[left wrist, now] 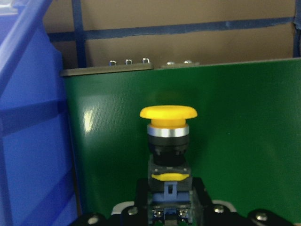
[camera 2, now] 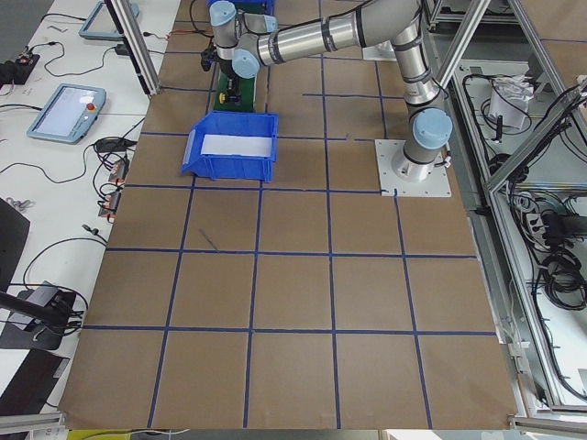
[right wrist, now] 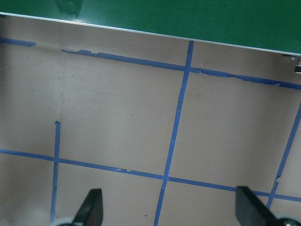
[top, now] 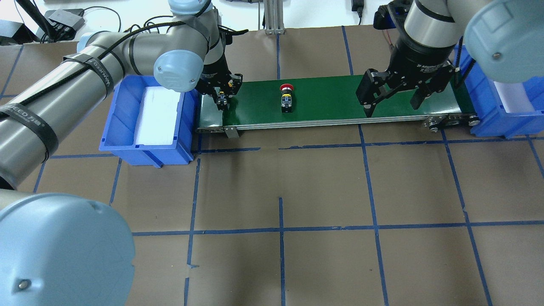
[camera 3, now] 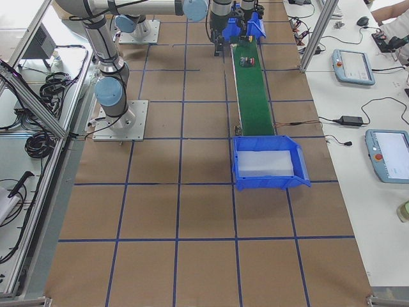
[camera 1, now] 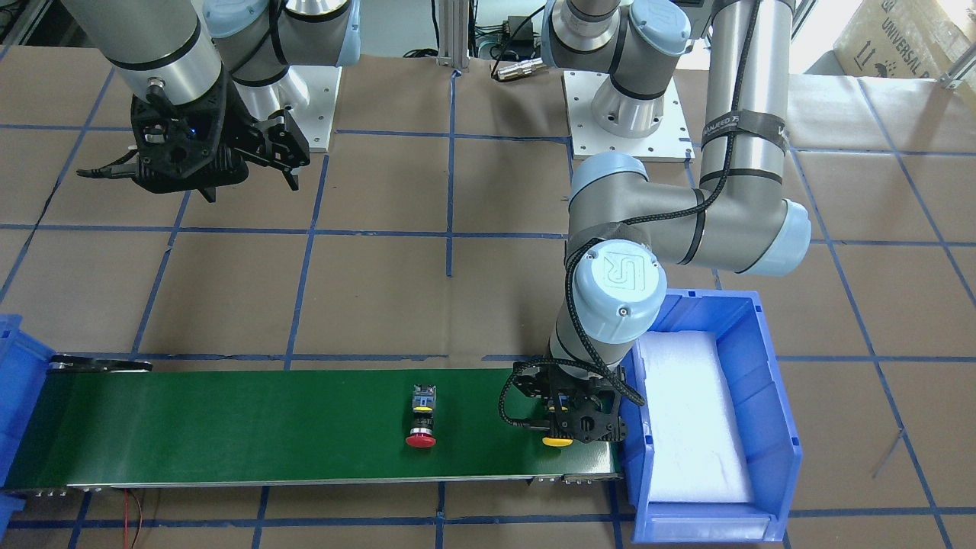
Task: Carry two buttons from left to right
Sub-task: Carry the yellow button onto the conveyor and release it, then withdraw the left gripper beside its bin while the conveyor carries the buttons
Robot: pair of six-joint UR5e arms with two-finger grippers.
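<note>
The left claw is low at the right end of the green belt in the front view, just beside the blue bin with white padding. It is clamped on the black body of the yellow button, cap pointing forward; can't tell if the button touches the belt. The red button lies on its side mid-belt, lower centre, apart from both claws. The right claw hangs raised near the belt's other end, upper right of the overhead view, fingers spread wide, holding nothing. A second blue bin sits there.
</note>
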